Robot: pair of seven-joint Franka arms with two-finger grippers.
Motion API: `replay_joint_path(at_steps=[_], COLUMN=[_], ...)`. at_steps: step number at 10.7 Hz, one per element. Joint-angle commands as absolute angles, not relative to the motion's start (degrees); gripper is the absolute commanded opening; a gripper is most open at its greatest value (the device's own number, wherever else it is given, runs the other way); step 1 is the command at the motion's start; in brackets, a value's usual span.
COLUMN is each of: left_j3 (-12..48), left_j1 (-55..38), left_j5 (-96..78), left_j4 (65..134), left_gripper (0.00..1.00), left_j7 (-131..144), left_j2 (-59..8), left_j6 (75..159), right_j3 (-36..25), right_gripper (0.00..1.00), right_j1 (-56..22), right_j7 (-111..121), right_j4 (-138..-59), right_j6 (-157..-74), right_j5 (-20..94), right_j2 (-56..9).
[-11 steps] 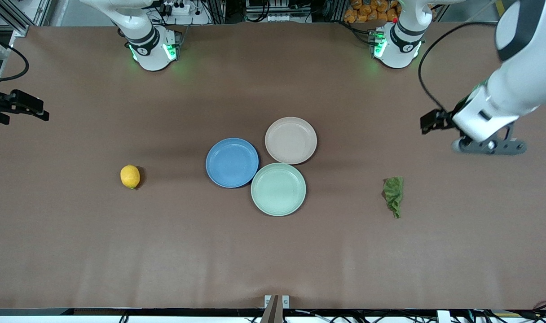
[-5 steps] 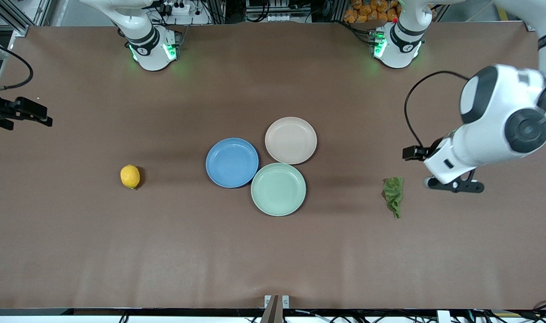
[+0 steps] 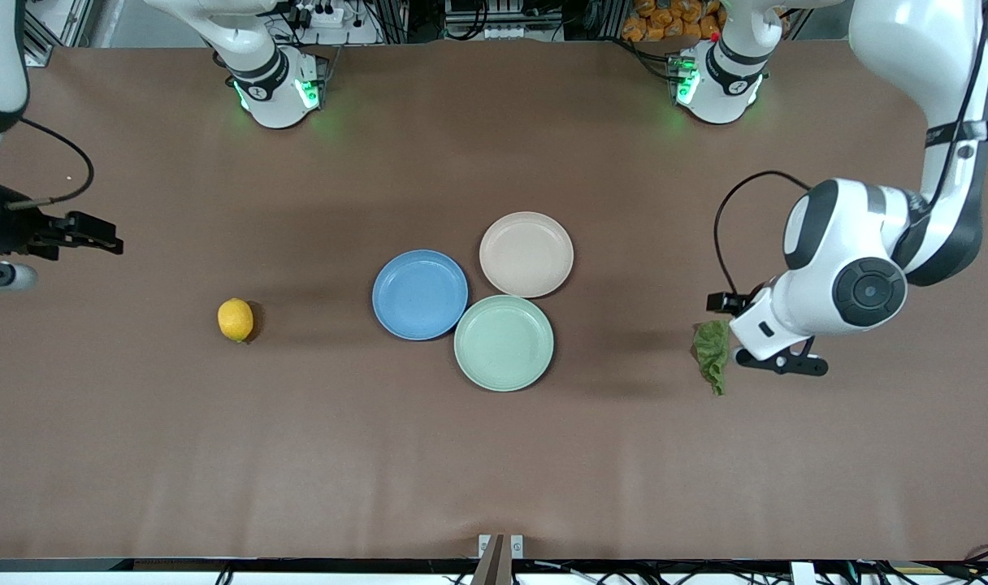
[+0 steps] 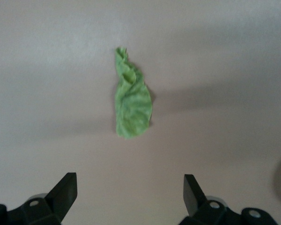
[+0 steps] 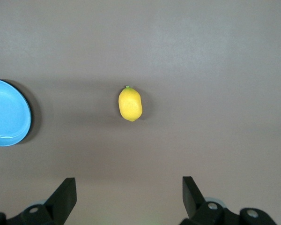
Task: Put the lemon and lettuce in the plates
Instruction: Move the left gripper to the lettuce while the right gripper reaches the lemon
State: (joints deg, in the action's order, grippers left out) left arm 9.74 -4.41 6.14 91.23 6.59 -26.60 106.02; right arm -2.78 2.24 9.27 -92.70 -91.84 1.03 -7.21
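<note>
The yellow lemon (image 3: 236, 319) (image 5: 130, 104) lies on the brown table toward the right arm's end. The dark green lettuce (image 3: 712, 345) (image 4: 131, 104) lies flat toward the left arm's end. Between them stand the blue plate (image 3: 420, 294) and the beige-pink plate (image 3: 526, 254), both with nothing on them. My left gripper (image 4: 129, 187) hangs open above the table just beside the lettuce, holding nothing. My right gripper (image 5: 128, 187) is open and holds nothing, up over the table's edge at the right arm's end, well apart from the lemon.
A mint-green plate (image 3: 504, 342) touches the other two plates, nearer the front camera. The blue plate's rim (image 5: 9, 115) shows at the edge of the right wrist view. Both arm bases (image 3: 275, 89) (image 3: 717, 81) stand at the table's back edge.
The left arm has swung down and inward until its gripper hangs right beside the lettuce. The right gripper has drifted a little inward toward the lemon. Both stayed open.
</note>
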Motion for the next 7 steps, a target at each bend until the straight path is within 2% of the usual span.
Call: replay_joint_path(at_steps=[1,7], left_j3=[9.93,9.76], left_j1=[-4.22,-3.87], left_j5=[7.56,7.56], left_j4=[95.44,95.98], left_gripper=[1.00,1.00], left_j7=[5.45,5.80], left_j2=[-26.19,-31.72], left_j6=[113.88,121.19], right_j3=[-2.29,-2.20], right_gripper=[1.00,1.00], right_j1=[2.90,2.46], right_j7=[8.79,8.79], right_j4=[-95.86,-106.59], right_j6=[-95.86,-109.05], right_j5=[1.67,1.67], right_j2=[-8.17,-8.26])
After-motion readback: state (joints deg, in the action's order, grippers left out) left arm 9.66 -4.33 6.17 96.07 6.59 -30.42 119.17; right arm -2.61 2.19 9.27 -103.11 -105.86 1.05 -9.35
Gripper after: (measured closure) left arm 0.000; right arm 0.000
